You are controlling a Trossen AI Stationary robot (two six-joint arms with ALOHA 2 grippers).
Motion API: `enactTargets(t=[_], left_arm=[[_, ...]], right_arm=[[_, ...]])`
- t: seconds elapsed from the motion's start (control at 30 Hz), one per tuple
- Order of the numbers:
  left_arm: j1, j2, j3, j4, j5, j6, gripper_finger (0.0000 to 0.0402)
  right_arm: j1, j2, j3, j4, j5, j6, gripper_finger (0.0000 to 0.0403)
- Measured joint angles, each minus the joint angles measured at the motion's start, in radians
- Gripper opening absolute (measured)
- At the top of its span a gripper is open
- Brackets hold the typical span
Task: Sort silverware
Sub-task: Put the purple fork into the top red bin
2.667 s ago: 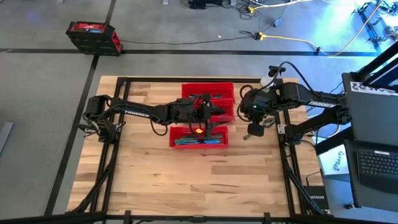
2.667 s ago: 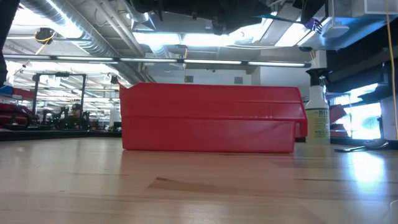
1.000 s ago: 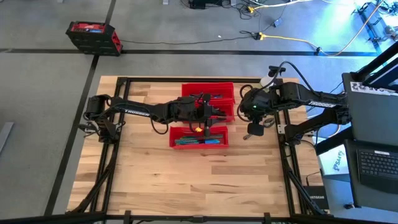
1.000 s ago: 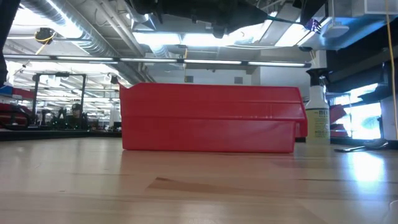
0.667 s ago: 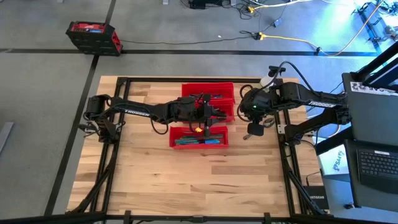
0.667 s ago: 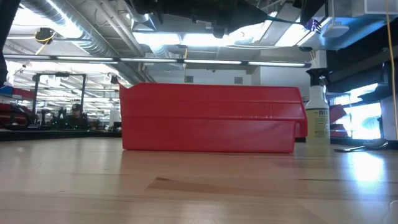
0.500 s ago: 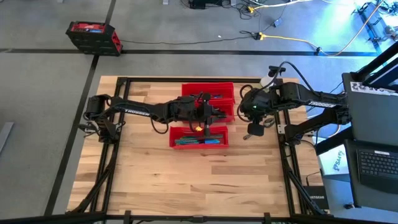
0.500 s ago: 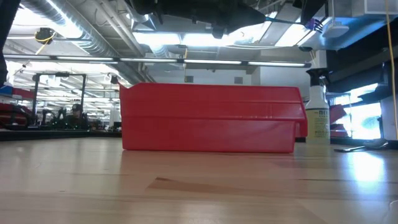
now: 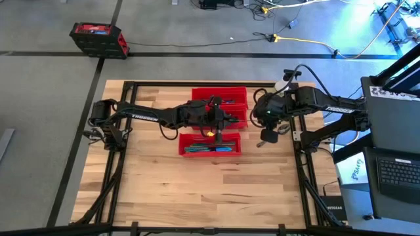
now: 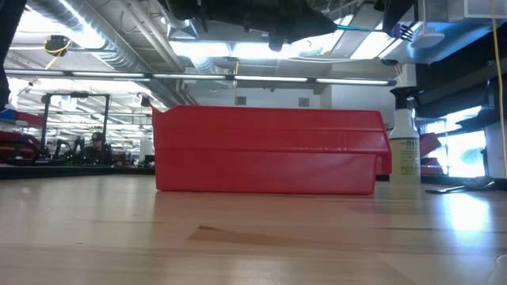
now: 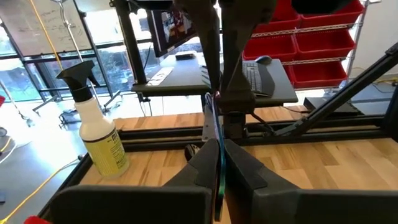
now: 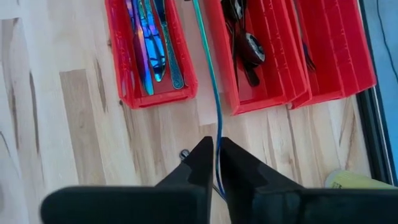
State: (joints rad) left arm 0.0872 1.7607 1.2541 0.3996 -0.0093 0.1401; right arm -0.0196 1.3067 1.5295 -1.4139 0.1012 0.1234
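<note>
From above, the left arm reaches in from the left of the wooden table (image 9: 164, 190). The left gripper (image 9: 222, 121) hangs over the red bins in the middle, above the gap between the near bin (image 9: 181, 144) and the far bins (image 9: 220, 92). Iridescent silverware (image 9: 210, 148) lies lengthwise in the near bin. The right gripper (image 9: 265, 139) hangs just right of the bins.

At table height, the near bin's long red wall (image 10: 265, 154) fills the middle, with a spray bottle (image 10: 405, 154) standing to its right, farther back. High up on the right, purple fork tines (image 10: 404, 32) show. Which claw carries them cannot be told from here.

In the left wrist view, the left gripper (image 11: 219, 146) is clenched on an iridescent utensil (image 11: 213, 121) seen edge-on, raised above the table. The spray bottle (image 11: 99, 134) stands beyond on the wood, and shelf bins (image 11: 311, 43) in red show in the room behind.

In the right wrist view, the right gripper (image 12: 215, 146) is clamped on a teal utensil (image 12: 216, 93), a slim handle running out over the strip of table between bins. Blue-purple pieces (image 12: 149, 43) rest in the near bin (image 12: 121, 56), and dark pieces (image 12: 249, 50) in the neighbouring bin (image 12: 261, 102).
</note>
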Motion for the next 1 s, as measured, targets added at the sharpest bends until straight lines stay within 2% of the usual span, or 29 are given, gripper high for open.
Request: enactTargets(t=[0.17, 0.37, 0.47, 0.6, 0.7, 0.83, 1.0], left_arm=[[0.000, 0.000, 0.000, -0.001, 0.000, 0.004, 0.0000], [0.026, 0.000, 0.000, -0.003, -0.007, -0.036, 0.0000], [0.046, 0.000, 0.000, -0.008, -0.008, -0.044, 0.0000], [0.085, 0.000, 0.000, -0.044, -0.001, -0.019, 0.0000], [0.132, 0.000, 0.000, -0.094, 0.032, 0.077, 0.0000], [0.193, 0.000, 0.000, -0.123, 0.058, 0.267, 0.0000], [0.310, 0.000, 0.000, -0.130, 0.197, 0.452, 0.0000]], right_arm=[[0.000, 0.000, 0.000, 0.003, -0.050, -0.034, 0.0066], [0.001, 0.000, 0.000, 0.070, -0.014, -0.097, 0.0156], [0.001, 0.000, 0.000, 0.140, 0.040, -0.109, 0.0195], [0.001, 0.000, 0.018, 0.198, 0.164, -0.130, 0.0242], [0.001, 0.000, 0.043, 0.208, 0.261, -0.132, 0.0270], [0.000, 0.000, 0.065, 0.211, 0.276, -0.135, 0.0292], [0.000, 0.000, 0.067, 0.212, 0.300, -0.106, 0.0296]])
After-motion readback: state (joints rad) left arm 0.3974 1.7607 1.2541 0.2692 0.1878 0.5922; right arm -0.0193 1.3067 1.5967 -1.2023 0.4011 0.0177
